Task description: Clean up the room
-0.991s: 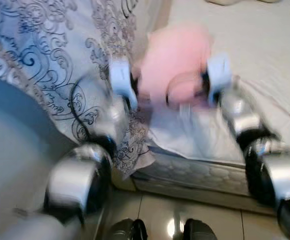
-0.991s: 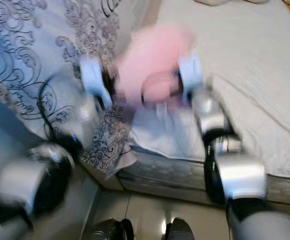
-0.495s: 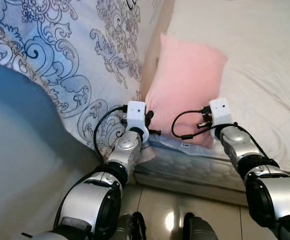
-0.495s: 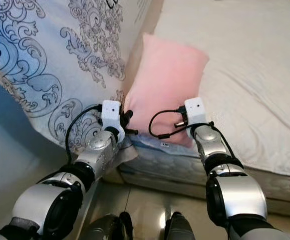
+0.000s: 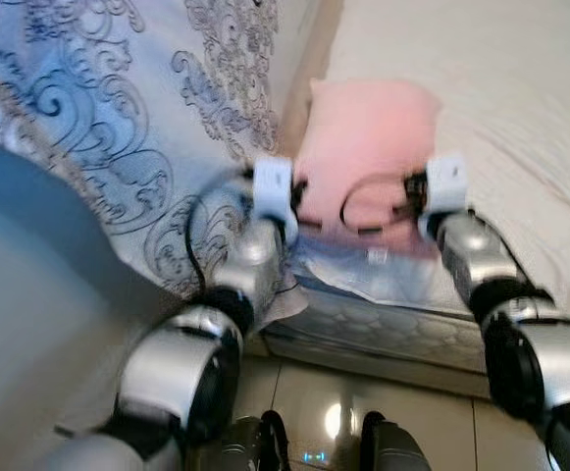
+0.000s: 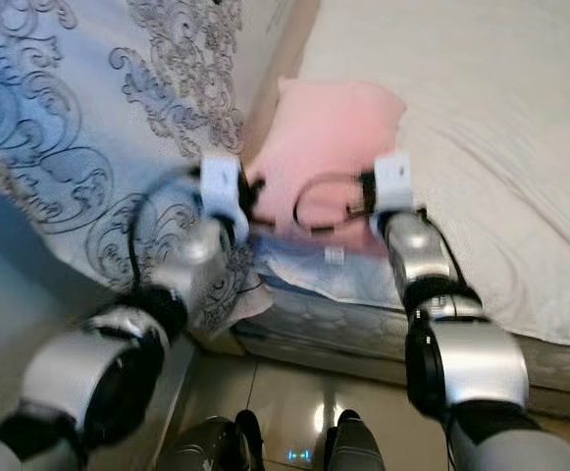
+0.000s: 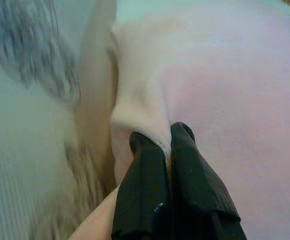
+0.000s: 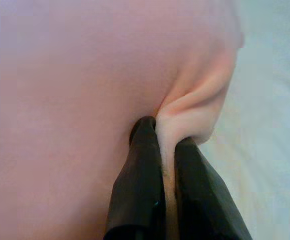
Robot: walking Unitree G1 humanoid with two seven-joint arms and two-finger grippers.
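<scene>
In the left eye view, a pink pillow (image 5: 368, 147) is seen at 12 o'clock on the bed (image 5: 500, 88), near its edge, beside a patterned blue-grey quilt (image 5: 118, 108) at 10 o'clock. The pillow is held from both sides by the two arms.

In the left wrist view, the left tool (image 7: 164, 142) is clenched on a corner fold of the pillow.

In the right wrist view, the right tool (image 8: 165, 132) is clenched on another pinched fold of the pillow.

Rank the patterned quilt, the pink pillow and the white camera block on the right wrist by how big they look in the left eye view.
1. Patterned quilt, largest.
2. Pink pillow.
3. White camera block, smallest, though nearest the camera of the three.
</scene>
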